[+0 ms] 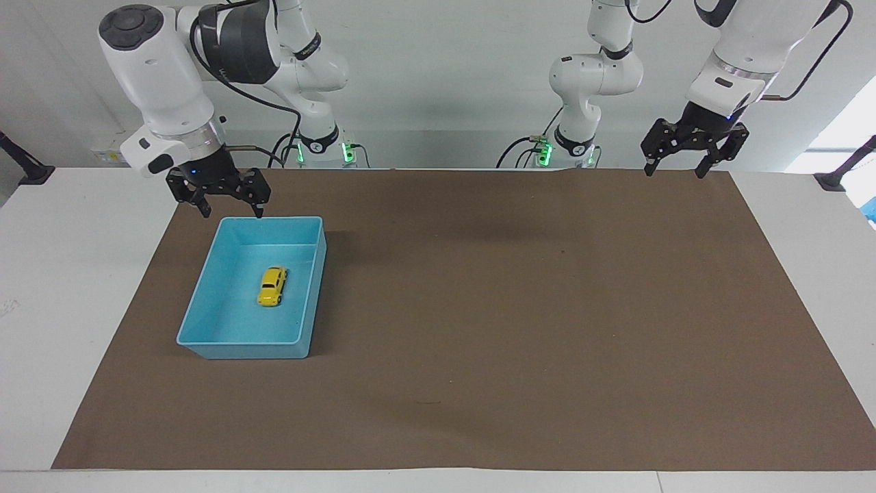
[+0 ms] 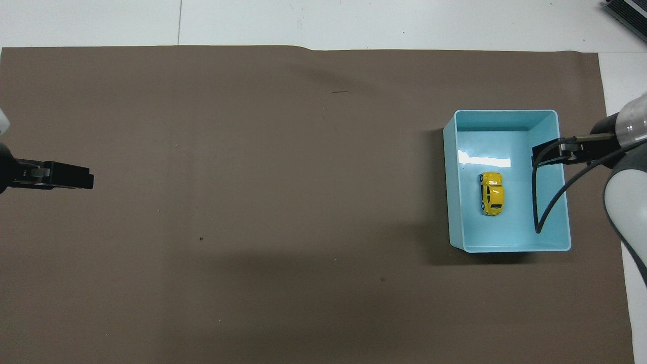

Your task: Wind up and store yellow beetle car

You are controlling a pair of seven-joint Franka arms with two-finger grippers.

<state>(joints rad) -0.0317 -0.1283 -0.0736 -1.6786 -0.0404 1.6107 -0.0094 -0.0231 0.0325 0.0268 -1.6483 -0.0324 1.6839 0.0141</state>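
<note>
The yellow beetle car (image 1: 272,285) stands on its wheels on the floor of the blue bin (image 1: 205,298), near the bin's middle. It also shows in the overhead view (image 2: 492,193), inside the bin (image 2: 505,115). My right gripper (image 1: 231,209) is open and empty. It hangs over the bin's rim nearest the robots, apart from the car. My left gripper (image 1: 674,166) is open and empty. It waits in the air over the brown mat's edge at the left arm's end (image 2: 83,180).
A brown mat (image 1: 520,308) covers most of the white table (image 1: 61,274). The bin sits on the mat toward the right arm's end. A black cable (image 2: 537,202) from the right arm hangs over the bin in the overhead view.
</note>
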